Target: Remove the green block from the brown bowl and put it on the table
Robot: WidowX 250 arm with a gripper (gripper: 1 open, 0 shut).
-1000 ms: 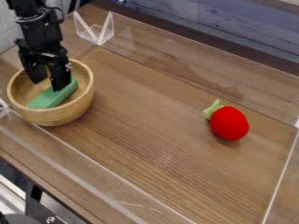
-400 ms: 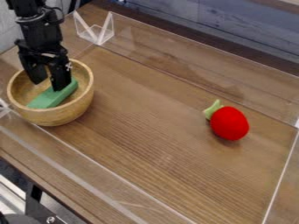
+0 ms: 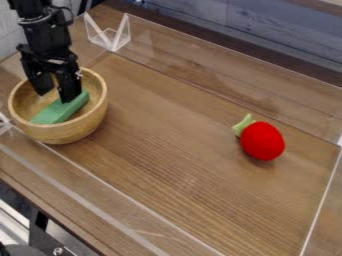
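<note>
Black robot gripper (image 3: 55, 86) points straight down into the round light-tan wooden bowl (image 3: 56, 112). Jaws spread wide, nothing pinched. The small flat light-green rectangular block (image 3: 63, 108) lies inside the bowl, leaning against the inner wall, its upper end between and just below the jaws. From this view I cannot tell whether the fingertips already touch it.

Step in hand, as I judge it: closing on the block. To do it well, the jaws should straddle the block's narrow width, not its length, and close squarely on the two long faces. Because the block sits tilted, a grip too near its end may let it pivot or slip. The near finger is close to the bowl rim; closing off-centre could drag the bowl. Lift straight up until clear of the rim, then carry over bare brown wood-grain table (image 3: 174, 150) to the right of the jaws.

Red strawberry toy with green leaves (image 3: 259, 139) lies well apart, far right of the jaws.

Writing, brands, labels: none legible.
</note>
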